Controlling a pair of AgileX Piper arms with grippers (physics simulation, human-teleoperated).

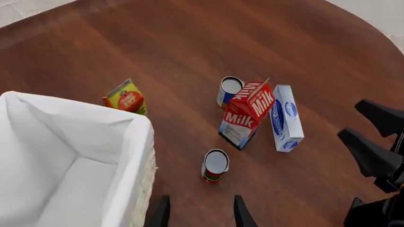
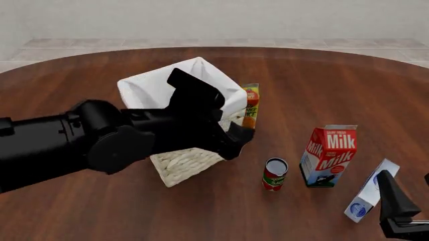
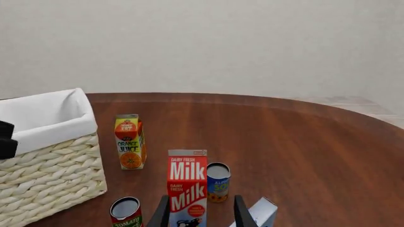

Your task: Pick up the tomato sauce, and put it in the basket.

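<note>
The basket (image 2: 182,168) is partly covered by the left arm, whose left gripper (image 1: 199,213) is held spread and empty above the table (image 2: 302,70). The tomato sauce (image 2: 274,174) is stood upright between basket and milk carton (image 2: 328,155). The right gripper (image 3: 200,212) is likewise parted, grasping nothing.

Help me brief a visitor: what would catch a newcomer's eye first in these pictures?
The bulky black left arm fills the front view's left, reaching across the big white-lined wicker basket. To its right stands the red milk carton, with the small tomato sauce can upright between it and the basket.
</note>
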